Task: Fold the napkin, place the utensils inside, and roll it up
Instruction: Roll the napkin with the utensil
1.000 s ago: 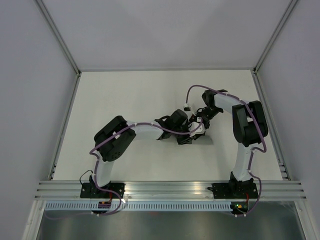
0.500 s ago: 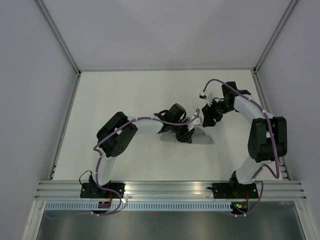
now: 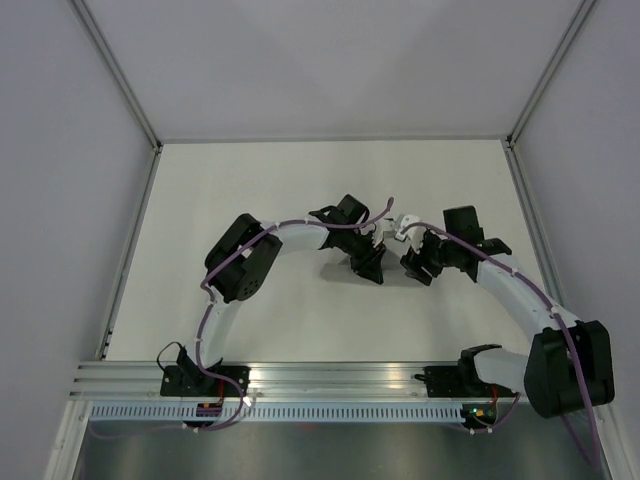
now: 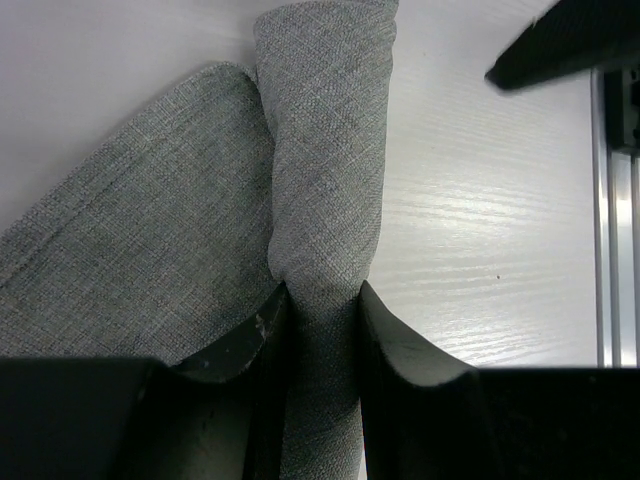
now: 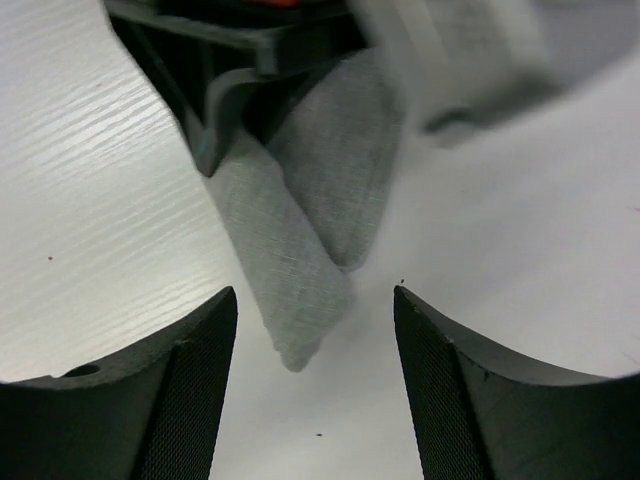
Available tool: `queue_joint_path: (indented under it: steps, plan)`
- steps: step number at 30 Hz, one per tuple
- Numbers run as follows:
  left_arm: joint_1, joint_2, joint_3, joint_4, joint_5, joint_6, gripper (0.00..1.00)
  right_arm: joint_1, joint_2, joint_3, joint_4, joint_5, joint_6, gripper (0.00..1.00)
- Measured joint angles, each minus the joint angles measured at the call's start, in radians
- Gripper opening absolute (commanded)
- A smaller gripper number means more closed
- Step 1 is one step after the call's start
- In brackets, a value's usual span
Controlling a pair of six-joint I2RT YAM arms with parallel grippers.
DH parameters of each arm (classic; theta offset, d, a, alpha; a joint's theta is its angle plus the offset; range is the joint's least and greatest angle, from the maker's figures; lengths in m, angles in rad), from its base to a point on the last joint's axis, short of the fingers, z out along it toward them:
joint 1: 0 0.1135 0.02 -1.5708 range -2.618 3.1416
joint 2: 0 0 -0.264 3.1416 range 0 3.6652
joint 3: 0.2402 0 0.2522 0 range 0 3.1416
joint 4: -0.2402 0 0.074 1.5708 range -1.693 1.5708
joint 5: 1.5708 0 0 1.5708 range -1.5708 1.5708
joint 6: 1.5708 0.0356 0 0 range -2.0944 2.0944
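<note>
The grey napkin [image 4: 325, 150] is rolled into a tight tube, with a looser folded part [image 4: 130, 230] beside it on the left. My left gripper [image 4: 322, 300] is shut on the roll, one finger on each side. In the right wrist view the roll's end [image 5: 290, 290] points down between the fingers of my open right gripper [image 5: 313, 305], touching neither. In the top view the left gripper [image 3: 372, 266] and right gripper [image 3: 414, 268] face each other mid-table, and the napkin is mostly hidden between them. The utensils are hidden.
The white table [image 3: 280, 190] is walled by grey panels on the left, right and far sides. An aluminium rail [image 3: 340, 378] runs along the near edge. A purple cable with a white tag [image 3: 405, 224] loops over each wrist.
My right arm has swung from the far right round to the near side, bringing its open gripper up to the roll's end. My left gripper has stayed almost where it was, still holding the napkin.
</note>
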Motion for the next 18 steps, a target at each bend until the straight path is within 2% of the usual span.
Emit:
queue_joint_path:
  steps: [7,12,18]
  plan:
    - [0.019,0.052,0.077,-0.089,0.068,-0.011,0.07,0.246,-0.064,-0.193,0.181,0.182,-0.018,0.7]
    - [0.025,0.08,0.125,-0.143,0.093,-0.019,0.07,0.335,-0.053,-0.241,0.282,0.288,-0.026,0.7]
    - [0.026,0.088,0.138,-0.165,0.099,-0.02,0.08,0.383,-0.008,-0.243,0.361,0.351,-0.026,0.68]
